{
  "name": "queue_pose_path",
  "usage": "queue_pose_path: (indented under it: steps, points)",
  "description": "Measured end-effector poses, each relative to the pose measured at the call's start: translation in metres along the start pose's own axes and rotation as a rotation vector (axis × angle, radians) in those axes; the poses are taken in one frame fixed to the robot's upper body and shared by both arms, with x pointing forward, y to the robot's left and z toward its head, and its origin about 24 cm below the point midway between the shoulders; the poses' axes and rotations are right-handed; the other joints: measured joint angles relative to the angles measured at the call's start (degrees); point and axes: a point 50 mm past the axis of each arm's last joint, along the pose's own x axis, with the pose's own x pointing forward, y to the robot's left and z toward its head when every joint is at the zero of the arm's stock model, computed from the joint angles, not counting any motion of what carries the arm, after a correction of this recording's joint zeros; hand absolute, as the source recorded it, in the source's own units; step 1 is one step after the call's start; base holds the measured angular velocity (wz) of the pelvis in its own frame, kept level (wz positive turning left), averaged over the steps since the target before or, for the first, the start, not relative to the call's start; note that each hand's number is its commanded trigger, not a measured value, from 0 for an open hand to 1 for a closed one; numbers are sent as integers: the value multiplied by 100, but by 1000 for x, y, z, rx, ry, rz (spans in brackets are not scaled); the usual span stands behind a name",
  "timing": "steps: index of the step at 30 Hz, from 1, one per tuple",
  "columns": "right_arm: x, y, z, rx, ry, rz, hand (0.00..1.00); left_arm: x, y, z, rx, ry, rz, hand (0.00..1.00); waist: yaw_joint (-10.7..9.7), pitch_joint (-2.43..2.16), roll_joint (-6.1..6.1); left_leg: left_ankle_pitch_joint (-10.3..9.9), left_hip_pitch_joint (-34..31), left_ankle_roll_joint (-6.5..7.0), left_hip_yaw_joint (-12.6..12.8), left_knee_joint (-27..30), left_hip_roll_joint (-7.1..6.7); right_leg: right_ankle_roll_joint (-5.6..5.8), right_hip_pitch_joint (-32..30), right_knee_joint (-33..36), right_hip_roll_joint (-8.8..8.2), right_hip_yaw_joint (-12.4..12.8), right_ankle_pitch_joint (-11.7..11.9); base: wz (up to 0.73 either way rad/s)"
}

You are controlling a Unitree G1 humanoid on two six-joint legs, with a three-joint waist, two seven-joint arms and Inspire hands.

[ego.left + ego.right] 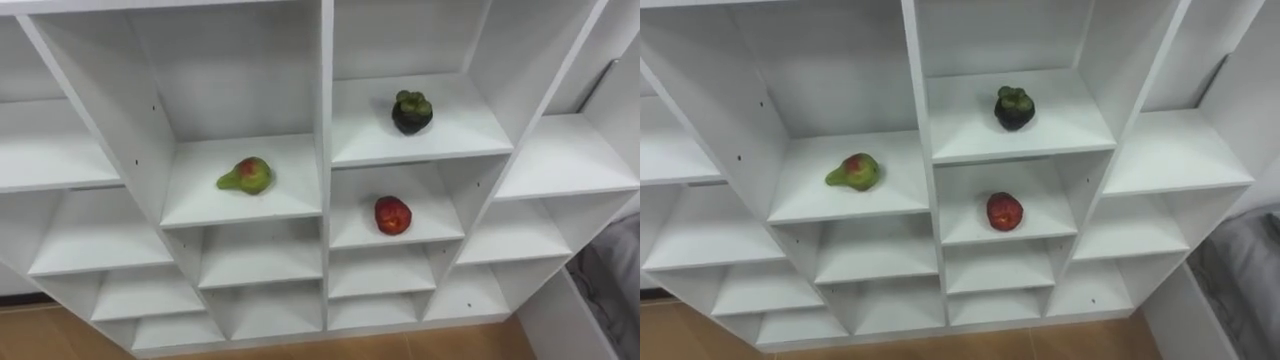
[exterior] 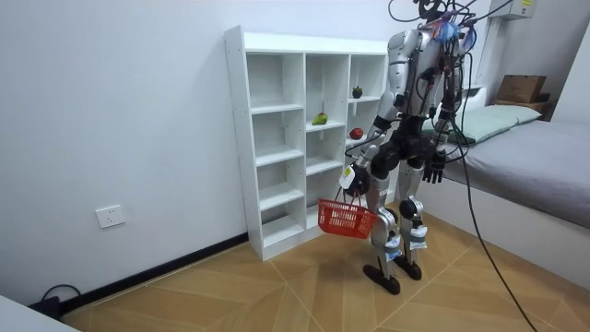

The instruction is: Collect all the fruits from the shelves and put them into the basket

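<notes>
Room view: the robot stands facing the closet point(image 2: 238, 138), its left hand point(image 2: 348, 181) curled round the handle of a red basket point(image 2: 348, 219), its right hand point(image 2: 435, 170) hanging with fingers loosely spread. On the shelves lie a pear point(image 1: 246, 176), a dark fruit point(image 1: 411, 111) in the next column and higher, and a red fruit point(image 1: 393, 215) in the cell below that.

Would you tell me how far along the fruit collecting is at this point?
Done: nothing picked that I can see. In hand: the left hand carries the red basket by its handle; the right hand hangs open. Left: the pear, mangosteen and red fruit sit on the closet shelves.
</notes>
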Motion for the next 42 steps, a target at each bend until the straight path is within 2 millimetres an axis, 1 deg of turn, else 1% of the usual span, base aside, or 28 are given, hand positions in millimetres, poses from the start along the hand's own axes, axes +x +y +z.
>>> queue_pose_path:
  steps: [2, 7, 10, 12, 16, 17, 19, 21, 22, 25, 27, 28, 30, 31, 33, 37, 40, 41, 42]
  points:
    - [0, -2, 4, 1, -25, -31, 0, 0, 0, 1, -1, -10, 5, 100, 6, 0, 0, 0, -6, 0, 1, -7, 1, 0, -19, 3, 4, 17, 0, -4]
    - [-2, -12, 24, 27, -136, -109, 0, 1, 4, 8, -9, -46, 45, 100, 3, 8, 21, 0, -50, 0, 24, -26, 4, 5, -105, 7, 10, 43, 16, -3]
    - [-4, -19, 38, 119, -214, -153, 0, 1, 6, 12, -16, -72, 69, 100, 11, 5, 35, 0, -87, 0, 39, -49, 8, 8, -160, -10, 19, 74, 34, -6]
    - [-9, -25, 52, 194, -302, -199, 0, 0, 7, 13, -20, -91, 87, 100, 6, 6, 36, 0, -90, 0, 47, -44, 7, 7, -165, -28, 20, 103, 48, -9]
    - [-15, -32, 68, 251, -404, -251, 0, 0, 8, 19, -32, -130, 101, 100, 8, 1, 24, 0, -112, 0, 58, -33, 6, 9, -165, -36, 20, 112, 75, -4]
    - [-18, -35, 75, 260, -442, -264, 0, 1, 10, 22, -36, -144, 107, 100, 13, -12, 6, 0, -120, 0, 85, -32, 7, 10, -177, -35, 18, 113, 76, 0]
    - [-26, -37, 84, 273, -514, -286, 0, 1, 11, 24, -40, -158, 121, 100, 6, -4, 10, 0, -124, 0, 149, -33, 9, 10, -179, -58, 19, 135, 77, -6]
    - [-38, -41, 96, 283, -618, -320, 0, 0, 12, 26, -44, -173, 125, 100, 5, -10, 13, 0, -120, 0, 173, -33, 11, 11, -160, -116, 32, 177, 109, -9]
    - [-41, -42, 98, 286, -640, -329, 0, 0, 12, 27, -45, -178, 126, 100, 2, -11, 11, 0, -119, 0, 173, -33, 11, 12, -160, -120, 33, 180, 112, -5]
    - [-60, -47, 110, 308, -754, -377, 0, 0, 13, 31, -76, -200, 130, 100, 5, -18, 8, 0, -131, 0, 182, -34, 13, 12, -188, -111, 31, 198, 112, -4]
    - [-79, -48, 120, 318, -864, -408, 0, -2, 14, 33, -103, -226, 134, 100, 11, -21, 3, 0, -154, 0, 178, -34, 22, 5, -244, -93, 45, 269, 118, -15]
    - [-84, -49, 123, 320, -894, -413, 0, -2, 14, 32, -110, -228, 132, 100, 12, -20, 4, 0, -157, 0, 174, -35, 24, 5, -249, -96, 48, 283, 124, -15]
    - [-102, -52, 132, 336, -1001, -431, 0, -2, 14, 30, -136, -235, 129, 100, 3, -21, -2, 0, -158, 0, 173, -35, 29, 1, -255, -102, 62, 321, 141, -9]
    - [-105, -53, 134, 340, -1023, -437, 0, -2, 14, 30, -144, -240, 130, 100, 1, -21, -7, 0, -159, 0, 173, -35, 29, 0, -258, -102, 64, 324, 143, -5]
    - [-121, -57, 141, 357, -1105, -460, 0, -2, 15, 32, -167, -257, 128, 100, -9, -20, -10, 0, -182, 0, 175, -36, 5, -2, -275, -111, 69, 328, 149, 0]
    - [-137, -62, 148, 382, -1203, -497, 0, -2, 15, 34, -173, -272, 124, 100, -3, -27, 10, 0, -259, 0, 175, -35, 10, -5, -353, -104, 81, 326, 168, 0]
    - [-146, -64, 152, 391, -1247, -523, 0, -2, 14, 34, -167, -265, 118, 100, 6, -30, 38, 0, -271, 0, 176, -38, 11, 1, -365, -107, 82, 327, 174, 0]
    - [-153, -65, 155, 394, -1277, -536, 0, -2, 13, 33, -166, -262, 116, 100, 7, -28, 62, 0, -286, 0, 177, -45, 11, 5, -381, -107, 84, 327, 181, 0]
    - [-160, -67, 158, 391, -1311, -561, 0, -2, 13, 33, -165, -263, 116, 100, 17, -35, 88, 0, -313, 0, 177, -46, 11, 4, -413, -101, 86, 329, 193, 0]
